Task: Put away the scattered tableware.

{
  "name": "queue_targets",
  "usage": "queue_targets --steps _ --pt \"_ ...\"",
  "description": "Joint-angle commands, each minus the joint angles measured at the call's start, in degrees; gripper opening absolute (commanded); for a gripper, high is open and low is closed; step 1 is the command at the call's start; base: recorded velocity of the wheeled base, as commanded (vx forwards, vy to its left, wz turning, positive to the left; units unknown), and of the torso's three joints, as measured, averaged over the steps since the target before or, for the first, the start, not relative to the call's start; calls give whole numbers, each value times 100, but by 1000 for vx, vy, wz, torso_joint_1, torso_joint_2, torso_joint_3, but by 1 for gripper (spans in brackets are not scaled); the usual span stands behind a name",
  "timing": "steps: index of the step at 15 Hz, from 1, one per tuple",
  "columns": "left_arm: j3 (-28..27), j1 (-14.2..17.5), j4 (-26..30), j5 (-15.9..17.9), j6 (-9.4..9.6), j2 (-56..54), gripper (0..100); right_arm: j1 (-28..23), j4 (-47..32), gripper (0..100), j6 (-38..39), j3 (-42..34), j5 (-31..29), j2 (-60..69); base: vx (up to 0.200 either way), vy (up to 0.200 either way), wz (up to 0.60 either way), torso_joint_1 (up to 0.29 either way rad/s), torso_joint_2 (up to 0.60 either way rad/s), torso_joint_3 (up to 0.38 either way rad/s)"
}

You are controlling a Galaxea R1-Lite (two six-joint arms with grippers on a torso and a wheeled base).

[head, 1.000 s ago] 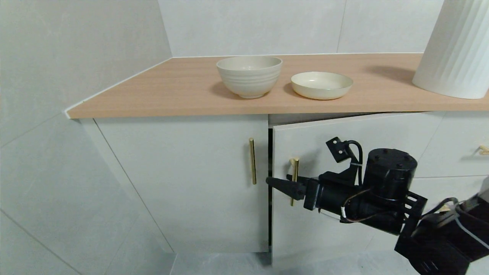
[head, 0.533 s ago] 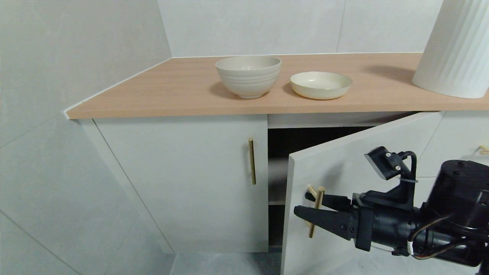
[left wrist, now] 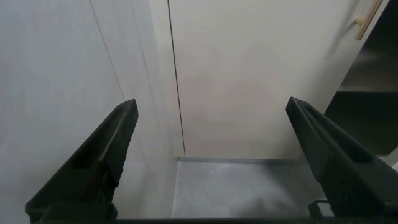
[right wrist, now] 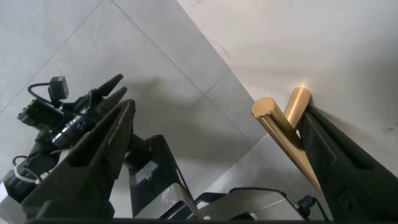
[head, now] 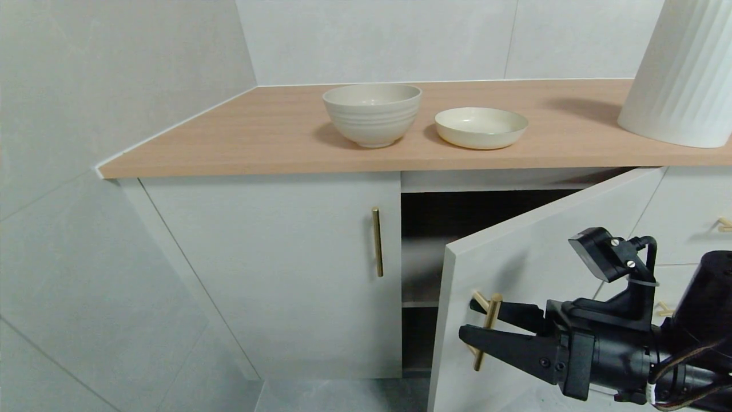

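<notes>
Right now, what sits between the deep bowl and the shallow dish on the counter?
Nothing: in the head view, only a bare strip of counter separates the bowl from the dish.

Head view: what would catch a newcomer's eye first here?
The black right claw, low on the right, stands open around the brass handle of a half-open cabinet door. Above it, on the wooden counter, a deep ribbed bowl sits beside a shallow dish, the two not touching.
</notes>
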State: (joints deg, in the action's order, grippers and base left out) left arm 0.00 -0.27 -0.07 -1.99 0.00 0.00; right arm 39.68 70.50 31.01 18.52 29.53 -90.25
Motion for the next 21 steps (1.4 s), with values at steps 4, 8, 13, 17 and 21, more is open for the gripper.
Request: queue_targets --steps 4,8,13,17,21 --pt "-1529 -43 543 1816 -246 519 100 101 -10 100 1 -59 -17 33 0 0 0 0 0 0" --pt "-2821 -43 675 3284 -246 2531 100 101 -10 100 1 -68 -17 -10 0 0 0 0 0 0" --pt "-4008 -676 385 4338 -211 5379 100 110 -10 100 1 -68 -17 -10 0 0 0 0 0 0" --pt "-3753 -1125 -986 3943 -202 6987 100 136 -10 100 1 -68 -17 -10 0 0 0 0 0 0" --pt "-3094 -1977 -2471 3020 -369 7884 100 145 -10 100 1 -76 -17 -90 0 0 0 0 0 0"
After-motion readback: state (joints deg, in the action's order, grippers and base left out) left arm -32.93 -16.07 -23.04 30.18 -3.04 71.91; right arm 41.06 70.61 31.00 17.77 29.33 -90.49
